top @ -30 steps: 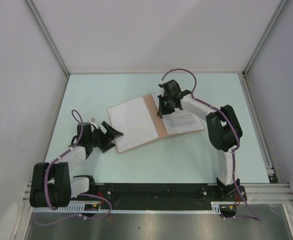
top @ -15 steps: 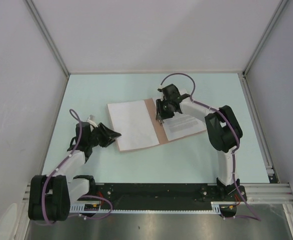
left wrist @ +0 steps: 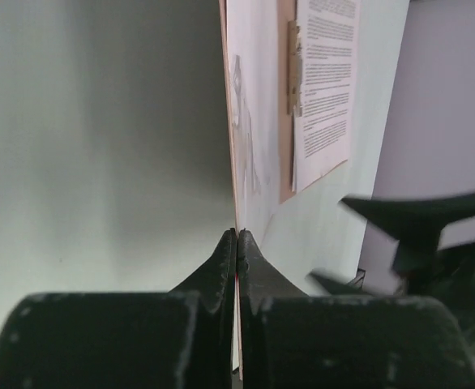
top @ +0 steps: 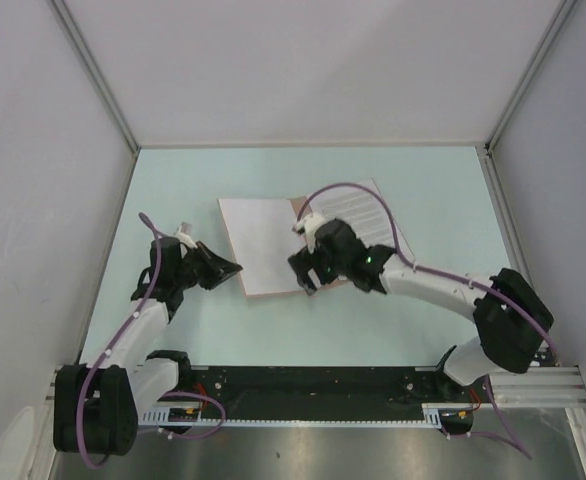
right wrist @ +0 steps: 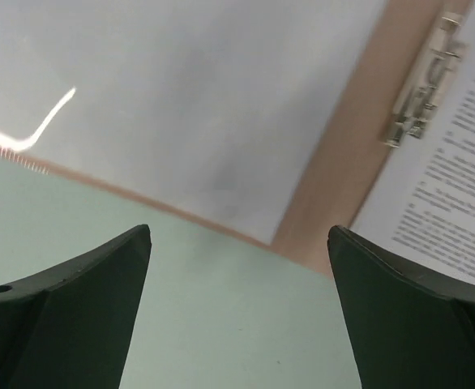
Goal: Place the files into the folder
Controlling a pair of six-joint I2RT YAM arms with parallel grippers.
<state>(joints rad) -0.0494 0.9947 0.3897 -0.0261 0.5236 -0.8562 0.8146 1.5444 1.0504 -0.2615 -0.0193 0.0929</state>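
The folder (top: pixel 296 208) lies open on the table, its salmon-brown spine showing between two files. A blank white sheet (top: pixel 263 245) covers its left half and a printed sheet (top: pixel 358 205) its right half. My left gripper (top: pixel 231 268) is at the folder's near left corner, shut on the thin edge of the cover (left wrist: pixel 224 121) together with the white sheet (left wrist: pixel 254 121). My right gripper (top: pixel 303 272) hovers open over the folder's near edge by the spine, nothing between its fingers (right wrist: pixel 132 251). A metal clip (right wrist: pixel 420 81) sits on the brown strip (right wrist: pixel 359 162) beside the printed sheet (right wrist: pixel 456 194).
The pale green table (top: pixel 393 320) is fenced by grey walls at the back and both sides. The right arm reaches in low from the right, its purple cable (top: pixel 358 190) arching over the printed sheet. A black rail (top: pixel 303 385) runs along the near edge.
My left gripper has closed on the folder's near left edge. My right gripper has opened and drawn back from the spine's middle to the near edge, the right arm swinging outward.
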